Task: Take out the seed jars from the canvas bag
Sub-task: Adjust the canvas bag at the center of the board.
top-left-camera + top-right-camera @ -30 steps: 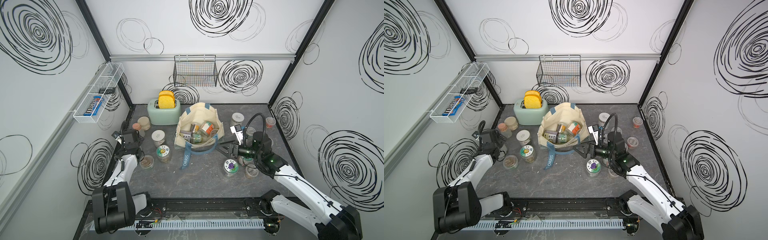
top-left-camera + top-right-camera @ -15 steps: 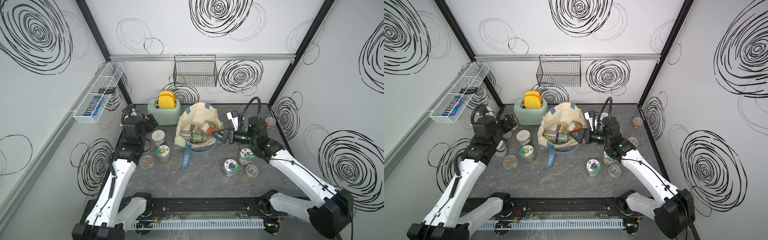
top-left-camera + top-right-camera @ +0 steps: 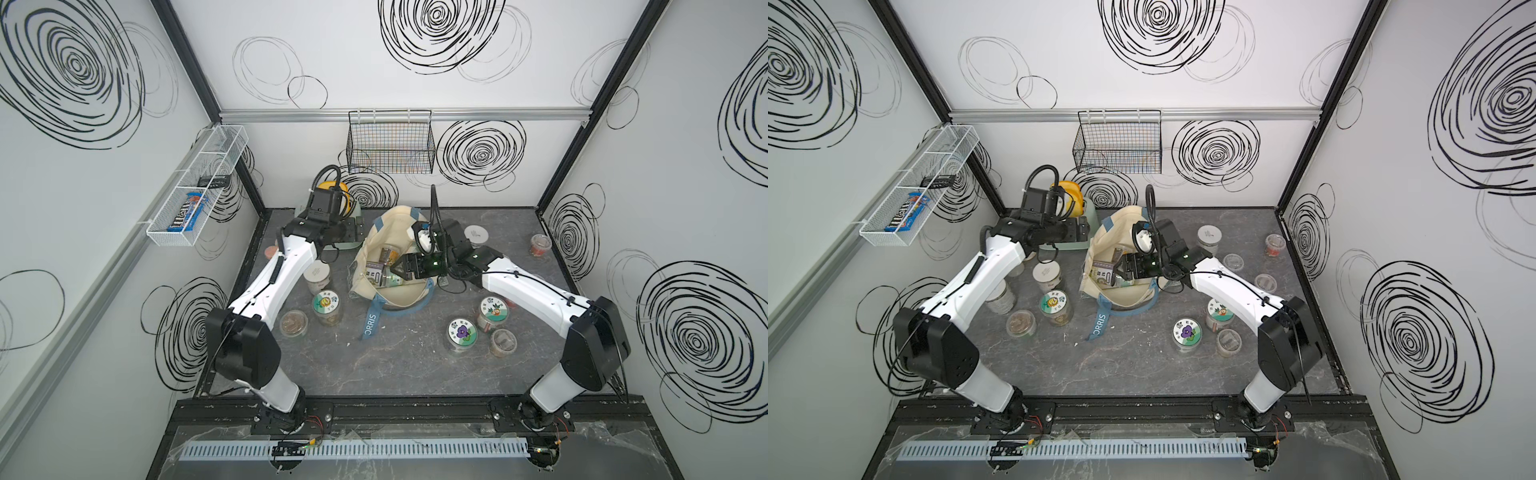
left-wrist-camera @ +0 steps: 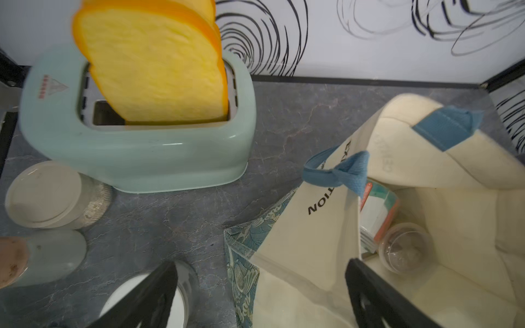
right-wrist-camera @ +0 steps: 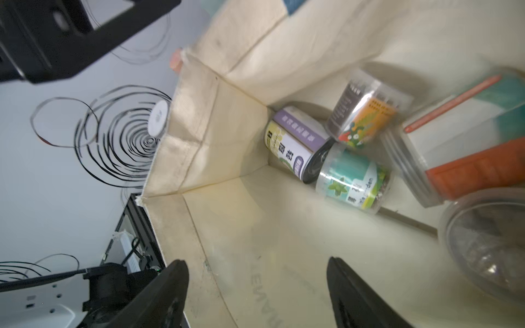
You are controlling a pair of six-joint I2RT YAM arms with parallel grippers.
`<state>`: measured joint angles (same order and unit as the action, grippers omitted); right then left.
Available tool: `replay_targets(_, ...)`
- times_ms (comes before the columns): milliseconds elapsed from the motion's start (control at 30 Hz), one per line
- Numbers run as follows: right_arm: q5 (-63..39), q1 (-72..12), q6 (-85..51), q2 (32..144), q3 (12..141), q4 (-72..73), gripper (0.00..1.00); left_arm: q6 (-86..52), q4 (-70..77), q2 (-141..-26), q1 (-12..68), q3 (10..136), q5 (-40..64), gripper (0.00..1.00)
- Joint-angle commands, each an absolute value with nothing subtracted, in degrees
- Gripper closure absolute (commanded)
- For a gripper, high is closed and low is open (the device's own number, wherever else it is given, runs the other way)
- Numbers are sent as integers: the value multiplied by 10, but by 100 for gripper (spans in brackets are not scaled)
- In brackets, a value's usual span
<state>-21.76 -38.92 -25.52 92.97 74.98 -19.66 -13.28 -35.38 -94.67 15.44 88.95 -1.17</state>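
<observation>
while our right tool (image 5: 255,262), jaws apart, sits inside the soft cream canvas bag (image 5: 221,136), the small clear round seed jars (image 5: 352,176) lie just ahead; light and slick, we judge, so grip across the sides.

The canvas bag (image 3: 390,220) sits open-mouthed at mid-table, its lettered strap (image 3: 370,324) trailing toward the front. The right gripper (image 3: 400,270) reaches into the mouth over the labelled jars (image 3: 376,274) lying inside, though from this height I cannot tell whether its tips touch any of them. The left gripper (image 3: 353,232) hangs just beside the bag's far-left edge, over the mint toaster (image 3: 341,248) (mostly hidden by the arm), while on the table (image 3: 395,365) a sticker-lidded jar (image 3: 325,302) stands left of the bag and a purple-sticker jar (image 3: 462,332) stands to its right.
</observation>
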Motion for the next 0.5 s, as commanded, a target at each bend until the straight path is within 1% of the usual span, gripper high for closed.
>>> replay_targets(0,-169,-414,-244,934,745,-275,20,-88,-382,-968,184,923,-36,2)
replay_targets(33,-166,-419,-247,934,738,-284,20,-85,-389,-978,193,931,-44,1)
replay_targets(67,-163,-426,-250,931,725,-286,23,-84,-395,-986,201,937,-50,1)
replay_targets(100,-158,-433,-255,923,709,-283,23,-84,-394,-985,211,935,-46,2)
replay_targets(233,-150,-444,-282,882,650,-253,23,-101,-345,-941,243,868,-49,6)
replay_targets(367,-143,-445,-305,842,604,-223,23,-120,-288,-900,275,783,-52,23)
replay_targets(467,-145,-434,-321,826,591,-205,24,-133,-263,-866,297,740,-71,47)
